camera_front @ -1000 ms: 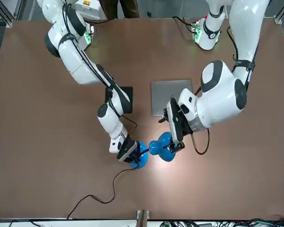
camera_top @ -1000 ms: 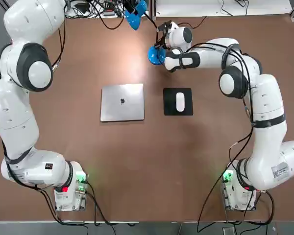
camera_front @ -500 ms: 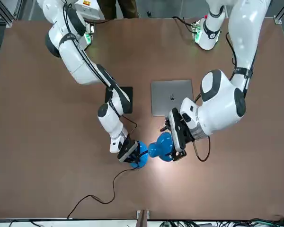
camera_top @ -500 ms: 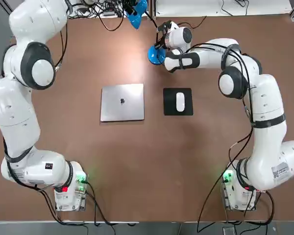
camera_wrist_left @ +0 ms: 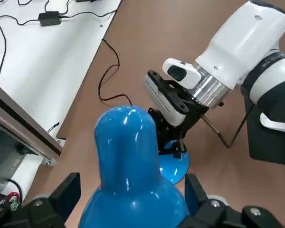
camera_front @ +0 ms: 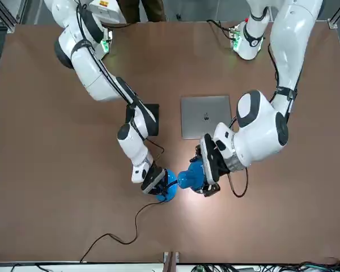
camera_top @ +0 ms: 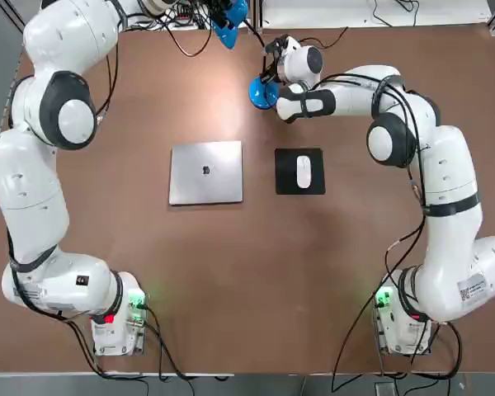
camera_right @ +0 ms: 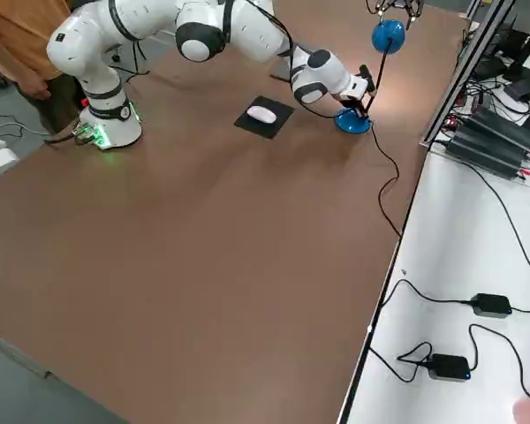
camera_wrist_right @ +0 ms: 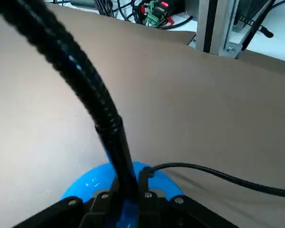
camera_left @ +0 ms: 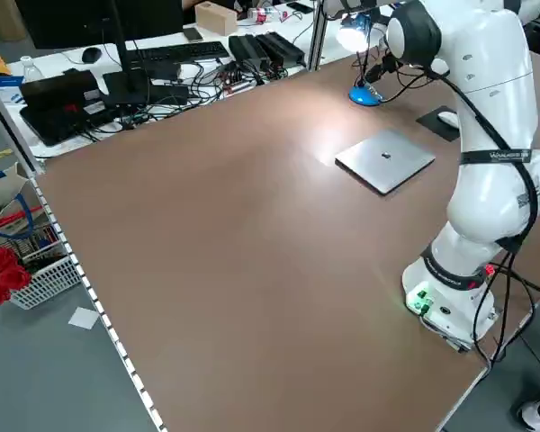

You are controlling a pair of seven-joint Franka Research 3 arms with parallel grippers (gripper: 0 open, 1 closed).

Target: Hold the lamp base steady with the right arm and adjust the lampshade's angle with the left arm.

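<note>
Change over the last second: left forearm swung slightly inward, its wrist turning; in the front view the lampshade [camera_wrist_left: 130, 156] has rolled a little, its flare more hidden behind the hand. Right arm and laptop [camera_top: 205, 173] unmoved. Taken to mean adjustment is under way against a steady base.

Left gripper [camera_wrist_left: 133, 185], over the table's [camera_top: 206, 289] far edge, left of the lamp base [camera_wrist_right: 92, 183]: fingers wide apart, straddling the shade's flare, gaps showing at the tips; whether they touch lower down, cannot tell. Right gripper [camera_wrist_right: 143, 183], low beside the far edge: closed on the black gooseneck stem [camera_wrist_right: 109, 123] just above the disc.

Shade orientation: long axis runs roughly along the far edge, narrow rounded end toward the right gripper, lit mouth toward the table's left side (glare hides the exact tilt). Base sits inside the far edge, beyond the mouse pad [camera_top: 289, 186].

Judgement: next, small wrist turns on the left. A slipping flare would spoil the angle; a springy neck could pull it back.
</note>
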